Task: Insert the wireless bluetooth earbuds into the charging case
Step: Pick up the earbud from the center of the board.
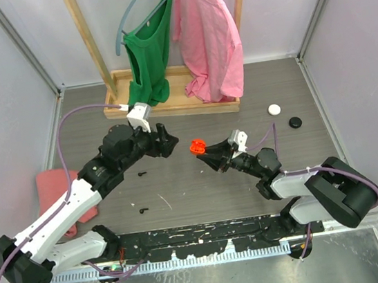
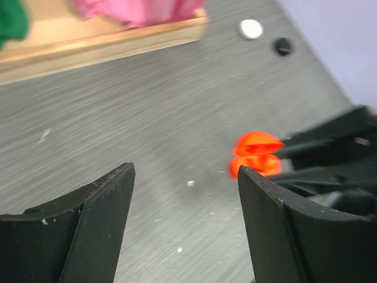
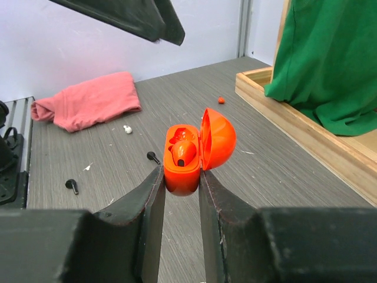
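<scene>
Near the middle of the grey counter [image 1: 207,121], we see the right gripper [image 1: 208,154] pinching the orange charging case [image 1: 196,145] between its fingertips. The left gripper [image 1: 164,141] sits just beside it on the side toward the left edge, its jaws spread and holding nothing. From above, the case reads only as a bright blob. A black earbud [image 1: 141,174] lies left of centre, and another black earbud [image 1: 142,210] lies closer to the near edge. The right wrist camera tells us more: the case [image 3: 185,159] is hinged open, gripped low on its body by both black fingers [image 3: 144,206], with an orange earbud [image 3: 184,152] seated inside. We cannot tell whether the second well is filled. That same view alone picks out a white earbud [image 3: 127,129] lying near the pink cloth [image 3: 88,106] and an orange-red earbud [image 3: 221,100] lying near the base of the wooden rack [image 3: 259,88]. The left wrist camera shows its own fingers [image 2: 100,224] wide apart, with the case [image 2: 256,154] beyond the tip of the right-hand one. A white puck [image 2: 251,28] and a black puck [image 2: 283,46] lie toward the far right corner. The overhead view places the rack [image 1: 170,105] along the far edge, hung with a green garment [image 1: 150,56] and a pink garment [image 1: 207,41].
</scene>
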You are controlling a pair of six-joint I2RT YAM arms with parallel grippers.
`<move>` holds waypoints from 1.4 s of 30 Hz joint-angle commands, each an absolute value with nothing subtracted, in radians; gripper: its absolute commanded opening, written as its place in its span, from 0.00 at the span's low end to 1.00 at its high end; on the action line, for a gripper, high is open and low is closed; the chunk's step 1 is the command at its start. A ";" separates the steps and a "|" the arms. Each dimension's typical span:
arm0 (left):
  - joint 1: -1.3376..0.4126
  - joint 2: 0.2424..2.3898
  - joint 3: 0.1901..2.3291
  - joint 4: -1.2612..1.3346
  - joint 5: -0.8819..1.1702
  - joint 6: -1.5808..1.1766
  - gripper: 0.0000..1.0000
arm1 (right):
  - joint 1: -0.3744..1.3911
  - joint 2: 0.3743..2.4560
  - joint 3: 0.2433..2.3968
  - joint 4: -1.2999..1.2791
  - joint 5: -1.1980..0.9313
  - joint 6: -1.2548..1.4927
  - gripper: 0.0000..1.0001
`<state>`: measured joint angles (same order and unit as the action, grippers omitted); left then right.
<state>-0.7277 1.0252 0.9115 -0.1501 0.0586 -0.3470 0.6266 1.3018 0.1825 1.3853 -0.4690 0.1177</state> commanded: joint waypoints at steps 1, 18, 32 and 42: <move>-0.648 1.069 0.927 -0.279 -0.188 -0.344 0.73 | 0.630 1.315 0.178 1.475 -0.418 0.086 0.01; -0.220 1.486 1.040 -0.226 -0.296 -0.466 0.68 | 0.631 1.345 0.170 1.494 -0.399 0.081 0.01; -0.054 1.871 1.307 -0.213 -0.270 -0.535 0.59 | 0.632 1.363 0.183 1.477 -0.420 0.077 0.01; -0.022 2.008 1.405 -0.223 -0.225 -0.549 0.42 | 0.635 1.379 0.198 1.456 -0.437 0.065 0.01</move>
<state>-0.0349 1.9804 1.3434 -0.2520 -0.2466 -0.5358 0.6277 1.3739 0.1703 1.3895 -0.4252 0.0940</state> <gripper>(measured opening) 0.450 0.322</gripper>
